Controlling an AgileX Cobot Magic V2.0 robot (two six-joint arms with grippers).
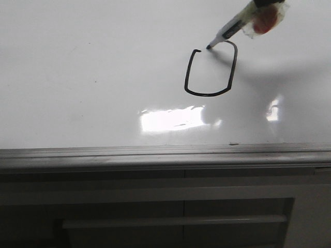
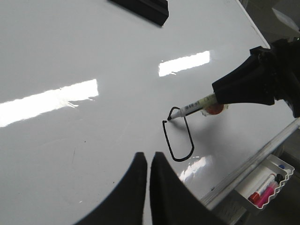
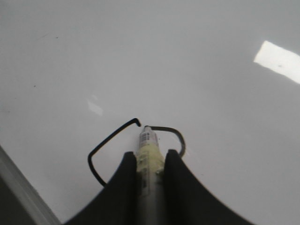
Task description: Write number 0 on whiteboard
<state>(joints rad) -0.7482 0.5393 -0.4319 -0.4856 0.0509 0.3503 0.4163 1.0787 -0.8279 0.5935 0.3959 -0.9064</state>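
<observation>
The whiteboard [image 1: 77, 77] is a glossy white board with a grey metal strip [image 1: 155, 155] along its lower edge. On it is the number 0 [image 1: 192, 92], a thin black loop with a small gap at its top. My right gripper [image 3: 150, 154] is shut on a white marker [image 3: 148, 150] wrapped in yellowish tape. The marker [image 1: 232, 28] has its tip at the loop's top, just right of the gap, and also shows in the left wrist view [image 2: 192, 108]. My left gripper [image 2: 148, 155] is shut and empty, above the board near the loop [image 2: 183, 158].
A white tray [image 2: 262, 185] with red and pink markers hangs below the board's edge. A black eraser-like block [image 2: 143, 7] lies on the far part of the board. Below the metal strip in the front view is a dark cabinet panel [image 1: 155, 217].
</observation>
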